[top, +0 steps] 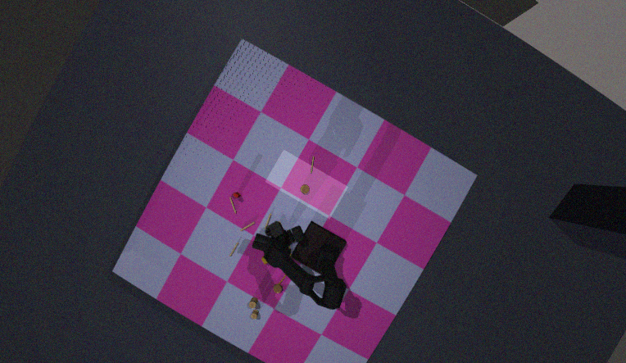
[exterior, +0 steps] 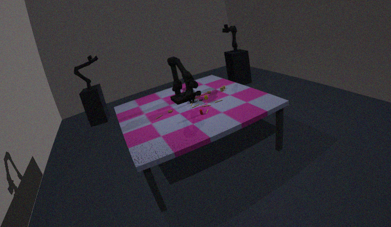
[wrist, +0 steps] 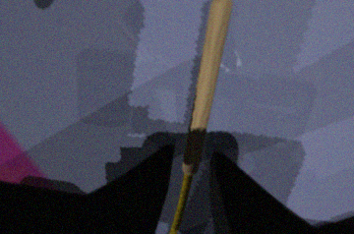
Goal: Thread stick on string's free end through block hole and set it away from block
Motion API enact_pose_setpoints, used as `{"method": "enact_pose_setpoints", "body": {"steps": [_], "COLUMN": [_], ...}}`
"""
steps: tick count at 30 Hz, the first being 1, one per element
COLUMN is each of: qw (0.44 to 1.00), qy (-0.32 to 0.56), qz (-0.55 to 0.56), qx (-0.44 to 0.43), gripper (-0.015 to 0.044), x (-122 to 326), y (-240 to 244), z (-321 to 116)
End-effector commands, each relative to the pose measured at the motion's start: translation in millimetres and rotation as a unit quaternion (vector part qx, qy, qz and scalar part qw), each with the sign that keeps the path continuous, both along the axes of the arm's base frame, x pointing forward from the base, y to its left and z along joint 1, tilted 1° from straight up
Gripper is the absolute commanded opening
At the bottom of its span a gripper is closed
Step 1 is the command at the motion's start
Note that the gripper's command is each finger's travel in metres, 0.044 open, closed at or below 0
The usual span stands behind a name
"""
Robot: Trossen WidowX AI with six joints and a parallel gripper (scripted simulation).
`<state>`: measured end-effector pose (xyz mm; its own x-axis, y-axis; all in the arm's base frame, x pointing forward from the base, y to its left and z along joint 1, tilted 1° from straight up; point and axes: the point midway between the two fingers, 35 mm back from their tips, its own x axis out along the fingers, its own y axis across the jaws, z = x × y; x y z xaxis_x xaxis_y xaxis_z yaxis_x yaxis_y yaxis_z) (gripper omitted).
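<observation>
Square table [top: 221, 147] [exterior: 207, 123] [wrist: 103, 34], pink and pale-blue checks, seen from above; clock directions taken from its middle. At 12 o'clock: wooden disc [top: 304, 189] [exterior: 170, 111], with a thin stick [top: 312, 165] [exterior: 158, 117] beyond. At 10: red piece [top: 236, 195] [exterior: 201, 111], a short stick [top: 233, 205] [exterior: 207, 110] beside it. At 9: slanted stick [top: 247, 226] [exterior: 205, 105]. At 8: another stick [top: 234, 248] [exterior: 218, 101]. At 7: yellow block [top: 264, 260] [exterior: 205, 97], partly hidden from above; farther out, two small wooden pieces [top: 252, 303] [exterior: 222, 88]. Near 6: round button [top: 277, 288] [exterior: 209, 92]. At 4: dark base [top: 339, 241] [exterior: 174, 99].
</observation>
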<state>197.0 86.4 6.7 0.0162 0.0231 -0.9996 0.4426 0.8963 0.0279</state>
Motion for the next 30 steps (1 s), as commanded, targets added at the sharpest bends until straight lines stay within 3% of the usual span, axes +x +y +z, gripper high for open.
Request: {"method": "enact_pose_setpoints", "body": {"steps": [1,2,30], "qw": [1.000,1.000,1.000], "qy": [0.000,0.000,0.000], "qz": [0.000,0.000,0.000], "qx": [0.000,0.000,0.000], "gripper": [0.0019,0.0000,0.0000], "x": [0.1,0.1,1.7], "y": [0.0,0.0,0.3], "z": [0.3,0.3,24.6]}}
